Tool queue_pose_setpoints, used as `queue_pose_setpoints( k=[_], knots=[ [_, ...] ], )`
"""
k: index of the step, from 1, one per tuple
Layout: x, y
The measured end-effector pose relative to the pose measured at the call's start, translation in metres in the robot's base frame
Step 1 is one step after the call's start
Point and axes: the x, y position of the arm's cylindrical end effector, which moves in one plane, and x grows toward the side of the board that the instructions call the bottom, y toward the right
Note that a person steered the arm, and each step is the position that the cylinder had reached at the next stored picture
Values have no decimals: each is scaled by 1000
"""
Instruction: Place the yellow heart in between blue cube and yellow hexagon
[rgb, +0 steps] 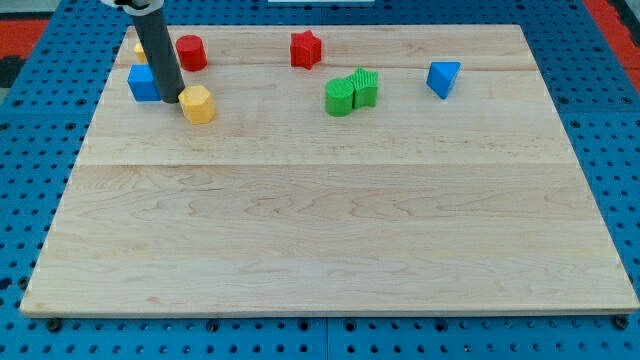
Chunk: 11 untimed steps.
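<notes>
The near half of our wooden surface (330, 250), toward the view's bottom, carries only bare grain; all the blocks sit in the far band near the view's top. Around the board we see a blue perforated base (30, 150).

Going farther, at the view's left our tip (170, 102) rests on the surface, wedged in the gap between the blue cube (143, 83) on its left and the yellow hexagon (199, 104) on its right. It is just beside both, and seems to touch the hexagon's left edge. We carry no gripper, only the dark rod, so there is no open or closed state to tell.

Toward the middle, two green blocks sit pressed together: a green rounded block (340, 97) in front and a green ribbed block (365, 87) just behind and to its right. Well apart, on the view's right, lies the blue triangular block (443, 78).

Farther still, the red cylinder (191, 52) stands just right of our rod, and the red star (306, 49) stands near the top centre.

The yellow heart (139, 48) is mostly hidden behind the rod; only a small yellow sliver shows at the rod's left, behind the blue cube, so we cannot make out its shape.
</notes>
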Motion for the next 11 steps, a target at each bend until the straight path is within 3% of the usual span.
queue_pose_setpoints(
  k=[1, 2, 3, 4, 5, 6, 8, 10, 11],
  knots=[
    [28, -57],
    [27, -107],
    [-1, -106],
    [-82, -106],
    [-109, -82],
    [-92, -12],
    [-4, 32],
    [-35, 25],
    [-44, -20]
  ],
)
